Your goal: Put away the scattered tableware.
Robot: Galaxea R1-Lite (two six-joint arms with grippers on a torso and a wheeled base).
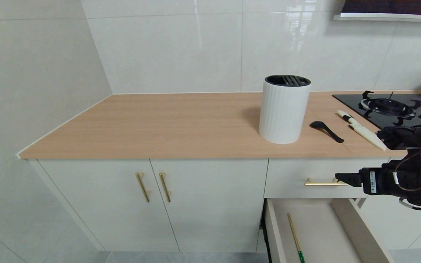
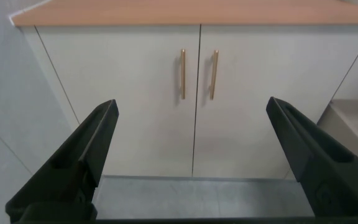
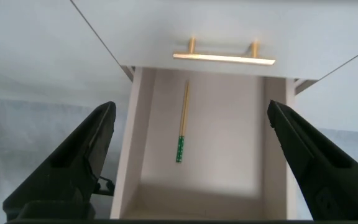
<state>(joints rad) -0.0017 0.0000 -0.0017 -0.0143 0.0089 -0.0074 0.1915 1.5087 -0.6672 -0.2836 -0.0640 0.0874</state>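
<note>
The counter (image 1: 159, 124) carries a white holder (image 1: 284, 109). To its right lie a knife (image 1: 362, 129) and a smaller black spoon (image 1: 326, 130), apart from each other and near the stove (image 1: 389, 106). Below the counter's right part a drawer (image 1: 271, 233) stands open, with chopsticks (image 1: 294, 233) lying on its floor. The right gripper (image 3: 191, 118) hangs above that drawer, jaws wide and empty. The left gripper (image 2: 191, 118) faces the cabinet doors (image 2: 135, 112), jaws likewise wide and empty.

A white ribbed holder (image 1: 284, 109) is standing on a wooden counter (image 1: 166, 124), a black spoon (image 1: 325, 130) and pale knife (image 1: 362, 130) lying beside it. Below, a green-tipped chopstick (image 1: 294, 235) is lying in an open drawer (image 1: 270, 230).
</note>
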